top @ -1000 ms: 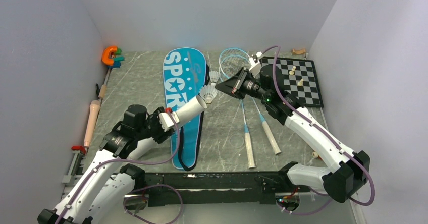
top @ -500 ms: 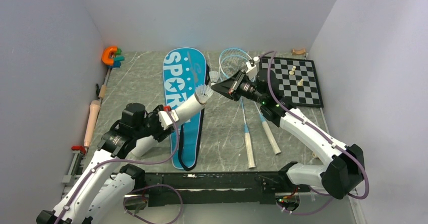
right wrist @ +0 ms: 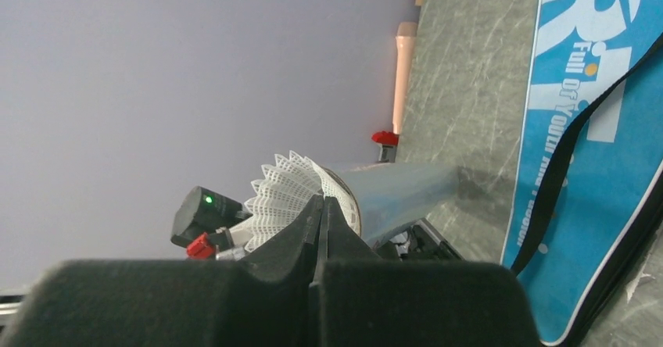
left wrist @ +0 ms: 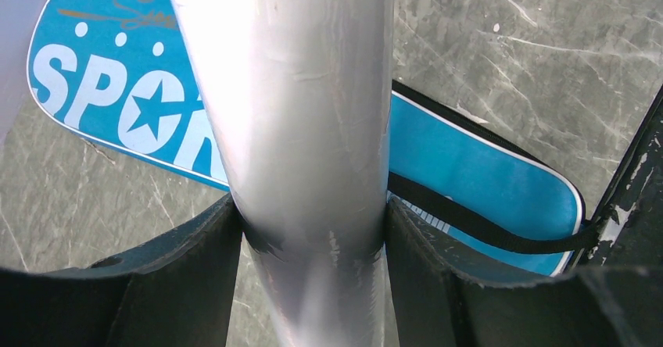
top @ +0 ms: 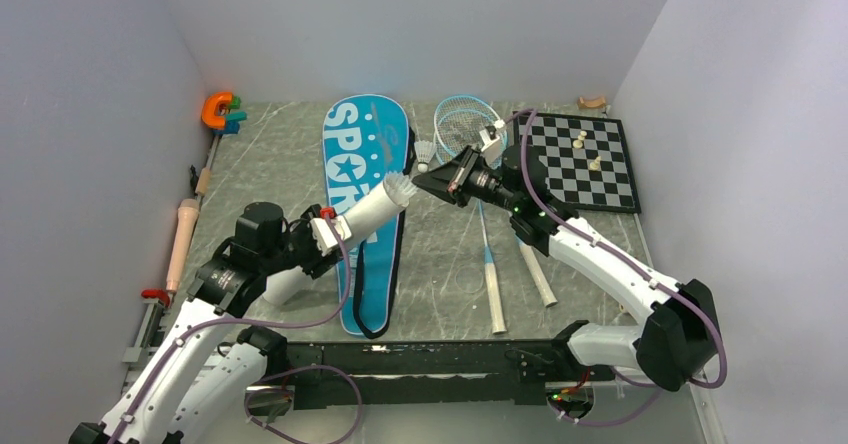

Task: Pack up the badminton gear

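Your right end effector [right wrist: 321,205] is closed tight with nothing visible between its fingers. Its tips are right at the feather skirt of a shuttlecock [right wrist: 285,194] that sits in the open mouth of the tube [right wrist: 406,191]. Most of the skirt is outside the rim, and the wrist view does not settle whether the tips press on the feathers or only reach them. Your left end effector [left wrist: 311,241] is clamped around the tube partway along it, one finger on each side. It holds the tube clear of the tabletop, tilted with the mouth raised toward the right arm. The step in hand looks like loading the shuttlecocks into the tube, and this one seems only partly seated. The next move probably calls for a short, gentle push straight along the tube's axis. Keep the left grip steady so the mouth does not swing away, and keep the tips on the skirt's rim so they do not crush the feathers. Below the tube the bag [top: 362,154] lies flat, running from the far edge toward the near edge at mid-tabletop. A loose shuttlecock [top: 427,151] stands just beside the bag's right side, toward the far edge. The rackets [top: 455,114] lie right of that, heads toward the far edge and handles toward the near edge, all unpacked.
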`<state>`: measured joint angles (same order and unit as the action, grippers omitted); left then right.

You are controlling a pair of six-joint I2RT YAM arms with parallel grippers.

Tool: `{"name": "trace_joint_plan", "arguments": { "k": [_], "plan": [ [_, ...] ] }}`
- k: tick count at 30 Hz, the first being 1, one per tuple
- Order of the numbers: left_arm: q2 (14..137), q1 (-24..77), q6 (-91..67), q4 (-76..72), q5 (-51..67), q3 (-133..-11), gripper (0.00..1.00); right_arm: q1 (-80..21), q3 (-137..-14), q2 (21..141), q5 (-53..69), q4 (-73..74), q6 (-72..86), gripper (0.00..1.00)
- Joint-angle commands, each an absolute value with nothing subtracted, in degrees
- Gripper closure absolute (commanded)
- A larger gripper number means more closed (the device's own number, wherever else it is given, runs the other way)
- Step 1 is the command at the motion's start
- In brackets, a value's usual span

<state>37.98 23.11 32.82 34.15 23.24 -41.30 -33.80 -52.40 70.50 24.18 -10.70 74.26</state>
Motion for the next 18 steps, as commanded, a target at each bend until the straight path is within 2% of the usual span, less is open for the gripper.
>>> {"name": "trace_joint_plan", "arguments": {
  "k": [1, 3, 5, 12, 18],
  "plan": [
    [37.0, 23.3, 33.6, 32.7, 25.1, -44.3, 0.54, -36.2, -56.4, 72.2, 25.1, -8.5, 70.5, 1.0],
    [36.7, 23.3, 33.8, 32.9, 25.1, -44.3, 0.54, -36.6, -56.6, 71.9, 24.6, -6.4, 68.5, 0.99],
    [36.4, 23.2, 33.8, 33.2, 25.1, -44.2, 0.54, -36.9, -56.6, 71.3, 23.8, -4.0, 66.3, 0.92],
    [36.1, 23.2, 34.1, 33.8, 25.5, -44.1, 0.54, -36.8, -61.1, 70.4, 21.4, 7.8, 57.7, 0.55],
    [35.8, 23.2, 34.1, 34.4, 25.7, -44.5, 0.54, -36.3, -65.1, 70.5, 20.2, 13.6, 53.0, 0.52]
  ]
}}
